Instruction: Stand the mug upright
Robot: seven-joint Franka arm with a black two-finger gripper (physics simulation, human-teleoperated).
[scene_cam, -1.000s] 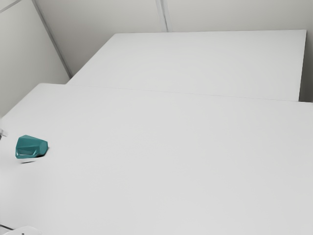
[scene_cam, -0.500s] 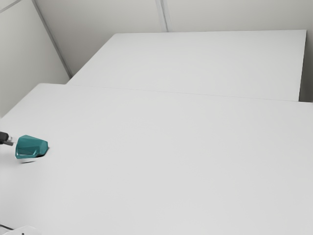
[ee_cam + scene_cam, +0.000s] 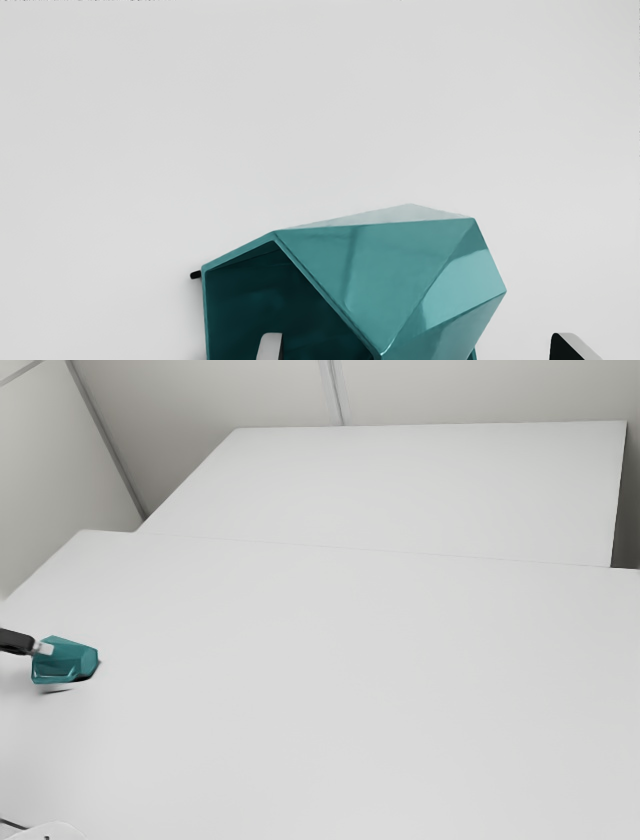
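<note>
Mug lies on its side on the counter, close by the hand, whose fingers stand apart, one over its open mouth. Grasping seems the current step; next, settle, grip, then turn it base-down.

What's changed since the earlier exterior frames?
The claw has moved in toward the exterior view's right and now overlaps the mug in that view. Nothing gripped or let go: its fingers stand wide apart. Unchanged: the mug, still on its side in the same spot on the table.
</note>
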